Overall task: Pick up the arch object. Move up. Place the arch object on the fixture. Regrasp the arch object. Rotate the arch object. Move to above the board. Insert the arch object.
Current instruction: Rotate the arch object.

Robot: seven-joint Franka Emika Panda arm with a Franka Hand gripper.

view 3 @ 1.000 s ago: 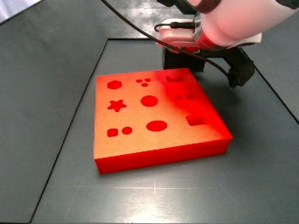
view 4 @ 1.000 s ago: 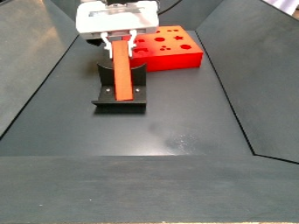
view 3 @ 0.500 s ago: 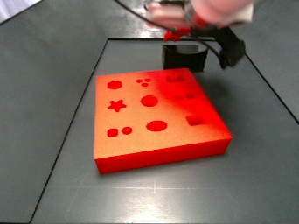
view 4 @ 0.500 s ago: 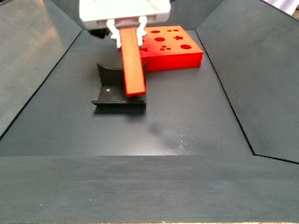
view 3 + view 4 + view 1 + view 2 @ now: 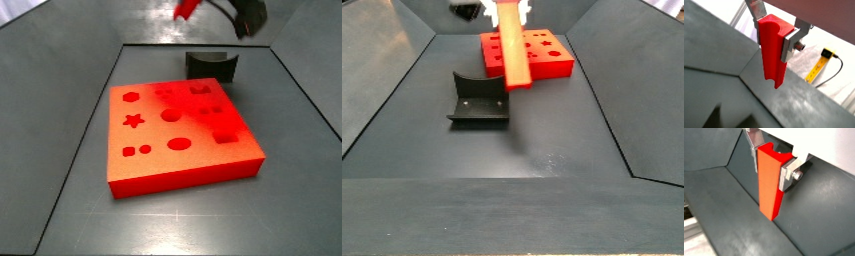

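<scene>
The arch object is a long bright red bar; it shows in both wrist views [image 5: 771,52] [image 5: 769,185] and in both side views [image 5: 513,55] [image 5: 189,8]. My gripper [image 5: 773,31] is shut on its upper end, with silver fingers [image 5: 789,174] clamped on both sides. The gripper [image 5: 494,6] is high, mostly cut off by the frame edge, and the bar hangs in the air clear of the fixture [image 5: 478,101] [image 5: 211,66]. The orange-red board [image 5: 174,135] [image 5: 543,55] with shaped holes lies flat on the floor beside the fixture.
Dark sloped walls [image 5: 389,90] surround the grey floor [image 5: 543,150]. A yellow object with a black cable [image 5: 824,62] lies outside the enclosure in a wrist view.
The gripper has risen with the red bar, lifting it off the fixture and out toward the top of both side views. The bar now hangs free in the air.
</scene>
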